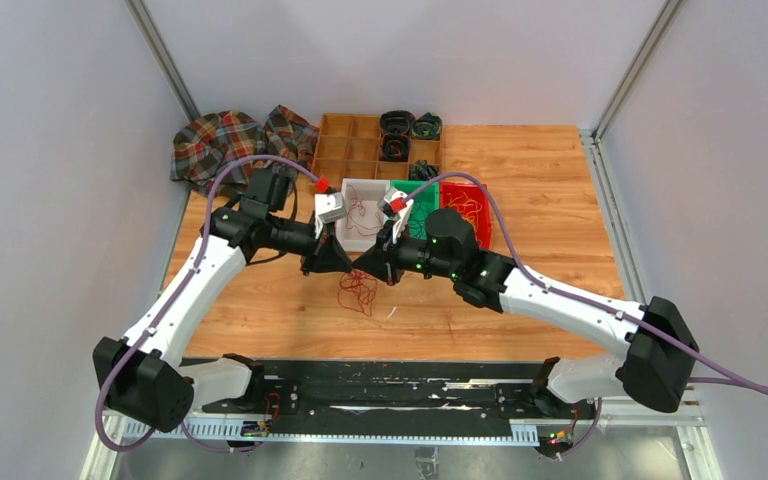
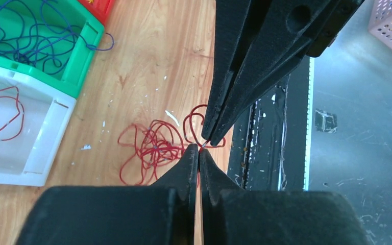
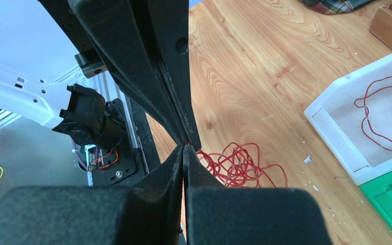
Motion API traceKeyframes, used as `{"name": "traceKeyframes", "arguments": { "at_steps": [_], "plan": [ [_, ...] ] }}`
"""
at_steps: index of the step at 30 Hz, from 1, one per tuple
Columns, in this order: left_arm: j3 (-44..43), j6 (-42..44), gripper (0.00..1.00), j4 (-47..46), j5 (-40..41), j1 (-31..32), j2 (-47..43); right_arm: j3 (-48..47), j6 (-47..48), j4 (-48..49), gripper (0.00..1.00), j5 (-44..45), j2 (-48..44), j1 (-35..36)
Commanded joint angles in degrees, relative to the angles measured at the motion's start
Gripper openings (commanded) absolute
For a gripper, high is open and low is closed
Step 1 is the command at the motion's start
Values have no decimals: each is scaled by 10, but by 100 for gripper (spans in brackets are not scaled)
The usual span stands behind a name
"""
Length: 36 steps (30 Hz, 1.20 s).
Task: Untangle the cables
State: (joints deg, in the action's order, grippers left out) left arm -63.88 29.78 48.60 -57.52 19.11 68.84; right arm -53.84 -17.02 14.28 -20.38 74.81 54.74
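Observation:
A tangle of red cables lies on the wooden table just in front of both grippers, which meet tip to tip above it. In the left wrist view my left gripper is shut on a red strand that rises from the tangle. The right gripper comes down from above and pinches the same strand right beside it. In the right wrist view my right gripper is shut, with red showing between its tips, and the tangle lies to its right. From above, the left gripper and right gripper nearly touch.
Behind the grippers stand a white bin holding a red cable, a green bin with blue cables and a red bin with yellow ones. A wooden organiser and a plaid cloth sit at the back. A black rail runs along the near edge.

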Motion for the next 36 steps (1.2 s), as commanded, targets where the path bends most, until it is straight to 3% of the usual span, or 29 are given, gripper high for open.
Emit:
{"name": "traceKeyframes", "arguments": {
  "at_steps": [1, 7, 10, 13, 16, 25, 36],
  "plan": [
    [0, -6, 1, -5, 4, 4, -17, -12, 4, -24, 1, 5, -19, 7],
    [-8, -35, 1, -4, 23, 4, -30, 0, 45, -84, 13, 98, -45, 8],
    [-17, -73, 1, -4, 58, 4, -31, 5, 60, -95, 26, 171, -56, 9],
    [-15, -133, 1, -24, 91, 4, -43, 28, 62, -38, 45, 213, -75, 25],
    [3, -186, 1, -61, 105, 4, -66, 51, 75, 38, 56, 240, -76, 55],
    [-13, -235, 1, -58, 88, 4, -79, 30, 53, 99, 58, 258, -14, 76],
    [-38, -287, 1, -44, -16, 3, -81, 53, 71, 215, 56, 351, 52, 75]
  ]
}}
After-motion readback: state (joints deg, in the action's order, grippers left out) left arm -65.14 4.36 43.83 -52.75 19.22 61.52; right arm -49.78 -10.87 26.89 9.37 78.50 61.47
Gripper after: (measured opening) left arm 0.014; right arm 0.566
